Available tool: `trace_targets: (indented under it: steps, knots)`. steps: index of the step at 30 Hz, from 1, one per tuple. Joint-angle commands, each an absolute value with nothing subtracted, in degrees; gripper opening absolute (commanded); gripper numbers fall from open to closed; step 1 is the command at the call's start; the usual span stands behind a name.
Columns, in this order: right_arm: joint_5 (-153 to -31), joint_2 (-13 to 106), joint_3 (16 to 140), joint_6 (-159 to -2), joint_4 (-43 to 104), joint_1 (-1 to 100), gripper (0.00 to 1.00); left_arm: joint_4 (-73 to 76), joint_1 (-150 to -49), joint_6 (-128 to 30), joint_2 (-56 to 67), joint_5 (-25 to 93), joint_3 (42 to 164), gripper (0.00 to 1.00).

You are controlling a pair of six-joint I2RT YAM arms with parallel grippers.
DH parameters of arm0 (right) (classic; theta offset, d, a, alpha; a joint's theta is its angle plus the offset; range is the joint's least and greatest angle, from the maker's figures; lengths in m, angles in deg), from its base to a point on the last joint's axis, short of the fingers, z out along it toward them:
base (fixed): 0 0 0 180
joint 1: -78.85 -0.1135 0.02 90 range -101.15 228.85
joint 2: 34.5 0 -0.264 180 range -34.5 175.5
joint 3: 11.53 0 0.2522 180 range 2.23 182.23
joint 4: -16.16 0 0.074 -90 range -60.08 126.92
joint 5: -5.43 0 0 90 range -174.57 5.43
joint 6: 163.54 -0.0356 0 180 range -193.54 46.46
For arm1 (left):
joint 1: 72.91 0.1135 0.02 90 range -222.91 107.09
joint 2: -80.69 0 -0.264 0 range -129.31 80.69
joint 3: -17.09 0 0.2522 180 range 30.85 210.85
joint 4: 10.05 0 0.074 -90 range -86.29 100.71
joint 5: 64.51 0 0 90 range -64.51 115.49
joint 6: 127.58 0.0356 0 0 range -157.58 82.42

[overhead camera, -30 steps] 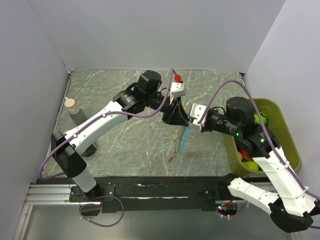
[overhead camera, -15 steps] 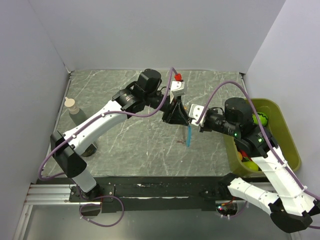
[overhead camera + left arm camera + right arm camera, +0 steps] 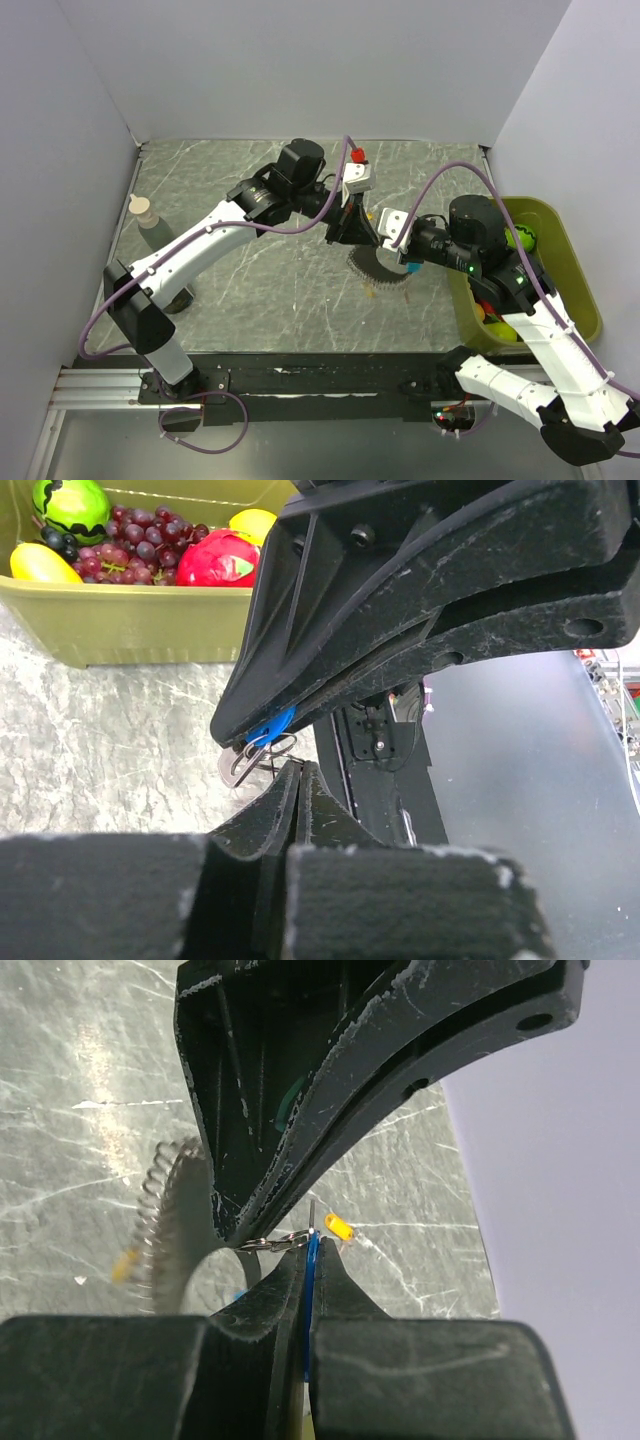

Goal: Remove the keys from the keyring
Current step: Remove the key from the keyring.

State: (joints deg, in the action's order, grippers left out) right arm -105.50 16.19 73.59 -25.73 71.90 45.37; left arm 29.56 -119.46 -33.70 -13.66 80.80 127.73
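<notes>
Over the middle of the table my left gripper (image 3: 356,238) and right gripper (image 3: 388,250) meet tip to tip. In the right wrist view the right gripper (image 3: 312,1245) is shut on a thin blue key (image 3: 312,1265). From that key, silvery links of the keyring (image 3: 278,1241) run into the tip of the left gripper (image 3: 232,1232). An orange key (image 3: 339,1227) lies on the table just beyond. The left gripper (image 3: 298,768) is shut, with a thin ring wire (image 3: 262,756) at its tips. The chain (image 3: 378,268) below is a blurred fan with a blue piece (image 3: 412,268) at its right end.
An olive bin (image 3: 572,292) of toy fruit stands at the right edge of the table, close behind the right arm. A small bottle (image 3: 147,214) stands at the far left. A red piece (image 3: 355,156) sits on the left gripper.
The left gripper has shut on the ring by the right gripper's tips. The chain and light-blue strip, hanging straight before, now swing as a blur.
</notes>
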Motion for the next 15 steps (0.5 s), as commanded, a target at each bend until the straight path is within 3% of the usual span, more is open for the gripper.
trace_targets:
  steps: [1, 4, 6, 9, 15]
  knots:
    - [-106.72, 15.07, 74.83, -26.34, 68.33, 45.27, 0.0, 27.36, -120.2, -33.36, -13.27, 80.6, 128.76, 0.01]
    - [-106.37, 14.98, 74.66, -26.26, 68.33, 45.36, 0.0, 27.27, -120.2, -33.62, -13.44, 80.68, 128.85, 0.04]
    - [-106.19, 14.89, 74.57, -26.17, 68.16, 45.36, 0.0, 27.18, -120.2, -33.8, -13.44, 80.6, 128.85, 0.2]
    - [-105.84, 14.63, 74.3, -26.26, 67.89, 45.27, 0.0, 27.27, -120.2, -33.8, -13.53, 80.77, 128.85, 0.3]
    - [-106.1, 14.8, 74.92, -26.87, 68.07, 45.27, 0.0, 27.36, -120.29, -33.98, -13.62, 79.89, 129.29, 0.35]
